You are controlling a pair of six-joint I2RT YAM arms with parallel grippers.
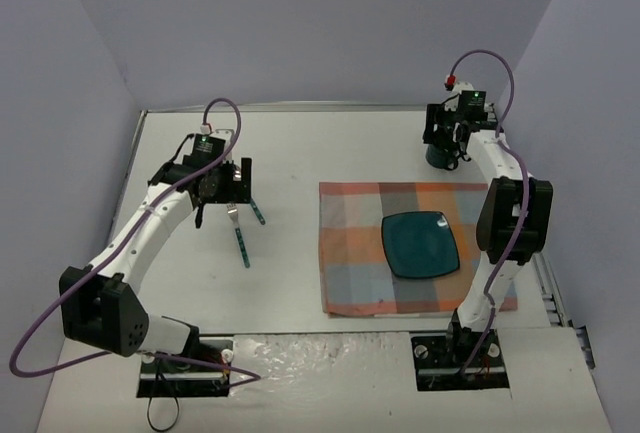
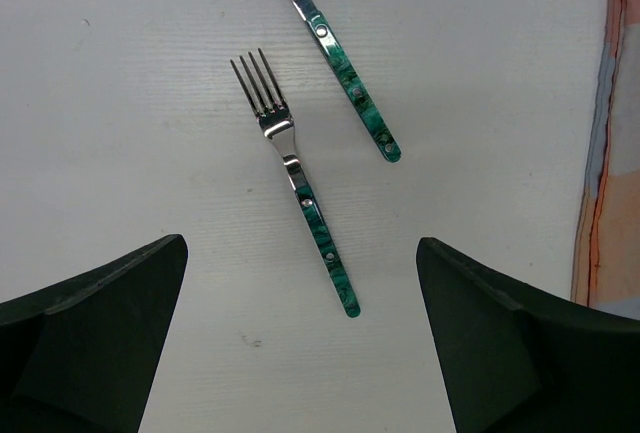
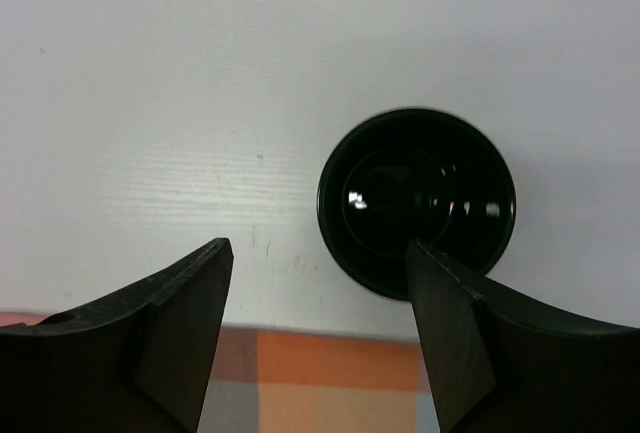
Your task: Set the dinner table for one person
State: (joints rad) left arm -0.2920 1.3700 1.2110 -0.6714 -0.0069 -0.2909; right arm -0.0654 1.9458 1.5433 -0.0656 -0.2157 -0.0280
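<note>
The white dinner table [image 1: 280,143] holds a plaid cloth [image 1: 350,253] with a square teal plate [image 1: 420,243] on it. A fork [image 2: 300,193] and a spoon [image 2: 350,83], both with teal handles, lie on the table left of the cloth. The fork [image 1: 240,241] and spoon handle [image 1: 257,213] also show from above. My left gripper [image 2: 300,353] is open and empty, hovering above the fork's handle end [image 1: 226,189]. A dark cup [image 3: 415,198] stands just beyond the cloth's far edge. My right gripper [image 3: 320,343] is open above it, its right finger over the cup's rim [image 1: 447,143].
Grey walls close in the table at the back and both sides. The cloth's left edge [image 2: 605,153] shows at the right of the left wrist view, and its far edge [image 3: 330,373] lies under my right gripper. The arm bases sit at the near edge.
</note>
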